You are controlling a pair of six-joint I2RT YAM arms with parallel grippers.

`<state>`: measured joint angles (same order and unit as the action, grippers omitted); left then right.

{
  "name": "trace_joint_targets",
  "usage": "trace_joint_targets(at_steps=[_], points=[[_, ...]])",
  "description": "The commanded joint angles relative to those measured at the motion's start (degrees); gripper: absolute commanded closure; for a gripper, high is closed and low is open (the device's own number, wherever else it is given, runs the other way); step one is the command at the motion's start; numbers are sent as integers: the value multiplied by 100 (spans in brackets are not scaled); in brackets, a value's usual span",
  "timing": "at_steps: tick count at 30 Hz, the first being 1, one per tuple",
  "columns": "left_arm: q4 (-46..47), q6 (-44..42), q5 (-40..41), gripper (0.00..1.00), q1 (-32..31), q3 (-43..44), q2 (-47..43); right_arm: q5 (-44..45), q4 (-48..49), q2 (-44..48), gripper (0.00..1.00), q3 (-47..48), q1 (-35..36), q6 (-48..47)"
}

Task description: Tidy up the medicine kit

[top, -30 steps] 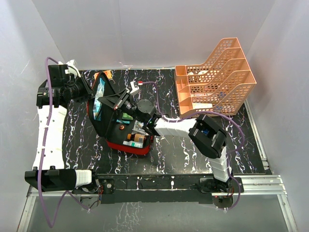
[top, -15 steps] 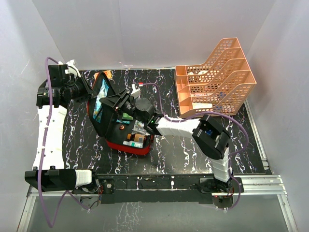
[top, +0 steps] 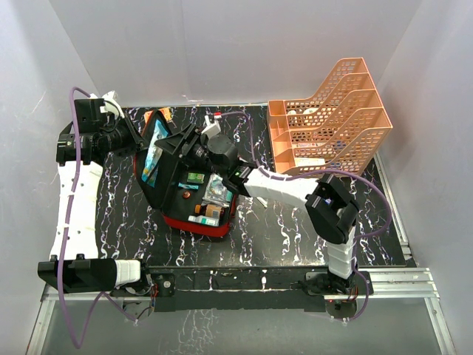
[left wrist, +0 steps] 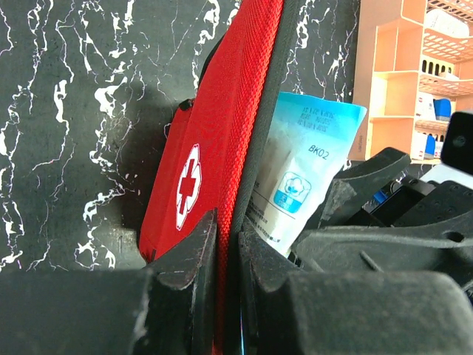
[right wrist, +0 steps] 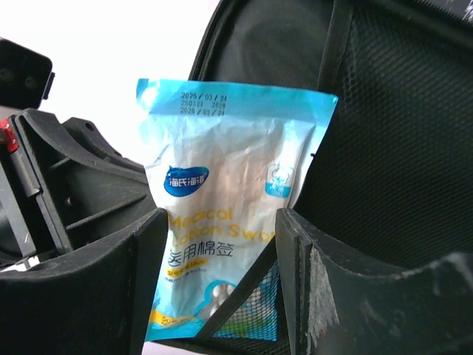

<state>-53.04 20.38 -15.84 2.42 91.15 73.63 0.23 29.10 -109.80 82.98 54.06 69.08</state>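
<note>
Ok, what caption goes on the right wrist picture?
Open right gripper facing the swab packet in the medicine kit lid.

Robot lab test cell, white enclosure walls (top: 222,44), black marbled table (top: 281,237), aluminium frame rail (top: 403,279)

The left arm (top: 77,192) reaches forward along the left side. The left gripper (left wrist: 228,229) has its jaws pressed on the lid edge of the medicine kit (left wrist: 222,111). The right arm (top: 281,185) stretches across to the left, and the jaws of the right gripper (right wrist: 222,214) stand apart.
</note>
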Motion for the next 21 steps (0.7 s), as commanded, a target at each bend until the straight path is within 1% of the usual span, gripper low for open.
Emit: trace_joint_targets(at_steps=[1, 4, 9, 15, 21], points=[[267, 80, -248, 100, -13, 172, -185, 50, -271, 240, 43, 394, -117, -559], [269, 71, -294, 100, -13, 166, -183, 43, -268, 167, 45, 531, -185, -802], [284, 45, -327, 100, -13, 142, -195, -528, -235, -233, 45, 1023, -403, -986], [329, 45, -424, 100, -12, 87, -205, -1154, -232, -683, 42, 1573, -449, -972], [342, 36, -421, 100, -13, 69, -215, -1358, -188, -763, 32, 1601, -450, -1093]])
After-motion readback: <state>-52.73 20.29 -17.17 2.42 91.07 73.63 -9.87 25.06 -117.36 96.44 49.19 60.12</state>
